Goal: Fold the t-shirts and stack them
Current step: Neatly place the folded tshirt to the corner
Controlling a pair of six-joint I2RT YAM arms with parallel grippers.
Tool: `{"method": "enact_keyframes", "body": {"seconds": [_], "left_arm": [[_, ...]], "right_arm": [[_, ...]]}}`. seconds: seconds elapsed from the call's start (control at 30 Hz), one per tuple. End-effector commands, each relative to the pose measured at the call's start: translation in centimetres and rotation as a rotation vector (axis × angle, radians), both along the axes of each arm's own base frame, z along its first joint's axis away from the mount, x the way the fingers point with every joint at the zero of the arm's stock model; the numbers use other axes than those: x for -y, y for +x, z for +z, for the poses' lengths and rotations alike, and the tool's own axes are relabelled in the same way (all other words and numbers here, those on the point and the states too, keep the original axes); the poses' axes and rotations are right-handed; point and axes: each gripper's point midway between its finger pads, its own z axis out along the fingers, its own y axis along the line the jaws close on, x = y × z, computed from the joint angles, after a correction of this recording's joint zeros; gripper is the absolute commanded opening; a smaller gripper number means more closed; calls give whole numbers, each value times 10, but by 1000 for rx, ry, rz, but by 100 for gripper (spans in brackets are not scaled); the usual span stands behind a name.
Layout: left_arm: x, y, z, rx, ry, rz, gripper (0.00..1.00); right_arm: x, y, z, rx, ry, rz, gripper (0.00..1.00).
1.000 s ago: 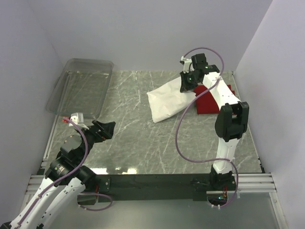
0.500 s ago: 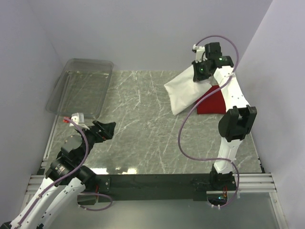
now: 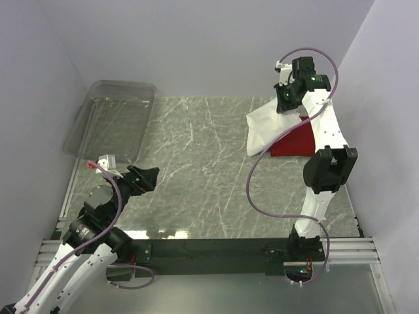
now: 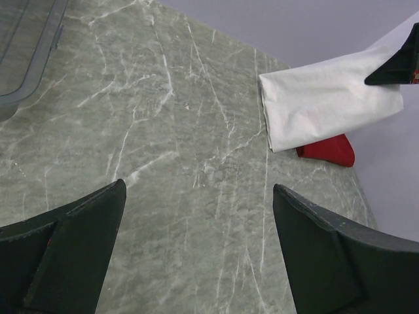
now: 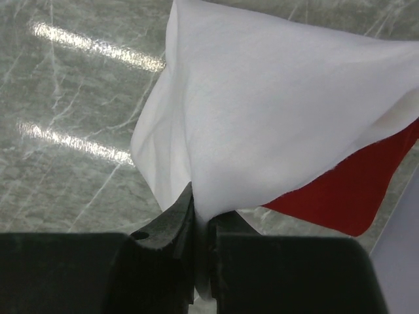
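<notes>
Treat the white shirt (image 5: 275, 111) as light, limp and non-rigid: it sags under its own weight, and unsupported folds will likely drop open. Take hold at a folded edge or corner, pinching all layers together. The right gripper (image 5: 200, 219) is clamped on one corner. The cloth hangs from the jaws toward 7 o'clock in the top view, partly over the red shirt (image 3: 296, 141). Whether its low end touches the table (image 3: 196, 183) cannot be confirmed. The red shirt is at 2 o'clock on the table. The left gripper (image 4: 198, 193), jaws wide apart, holds nothing at 8 o'clock, well apart from both shirts.
</notes>
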Motion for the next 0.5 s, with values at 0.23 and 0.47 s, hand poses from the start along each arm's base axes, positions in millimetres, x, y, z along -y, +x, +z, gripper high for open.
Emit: {"method": "enact_keyframes", "body": {"seconds": [0.23, 0.47], "left_arm": [[2, 1, 7, 27, -22, -7, 99], [3, 1, 7, 25, -21, -7, 99]], "right_arm": [[30, -2, 49, 100, -21, -25, 0], [40, -2, 44, 79, -13, -28, 0]]}}
